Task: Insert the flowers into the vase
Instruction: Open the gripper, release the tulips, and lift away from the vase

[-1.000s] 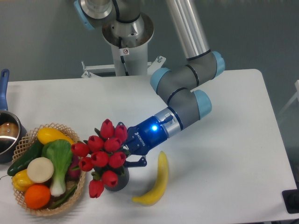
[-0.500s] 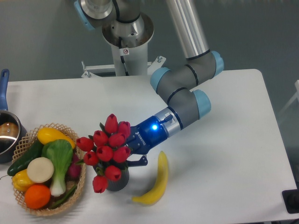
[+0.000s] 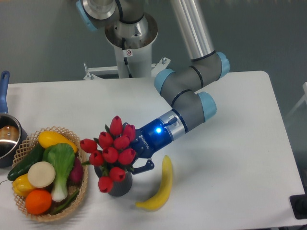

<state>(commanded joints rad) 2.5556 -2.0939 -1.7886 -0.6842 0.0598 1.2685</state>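
Plainly, I had the gripper (image 3: 130, 160) clamped on the flowers (image 3: 112, 150), their red heads bunched over the vase (image 3: 120, 184) mouth, hiding the stems. My worry: that wide bunch could tip the small vase towards the banana (image 3: 158, 186).

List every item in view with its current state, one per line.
flowers: held by the gripper, bunched over the vase mouth, heads tilted left.
vase: upright on the table, mouth hidden by the blooms.
gripper: at the stems, one finger hidden.
banana: lying flat right of the vase.
basket: upright, full of vegetables and fruit.
pot: at the left edge, contents unclear.
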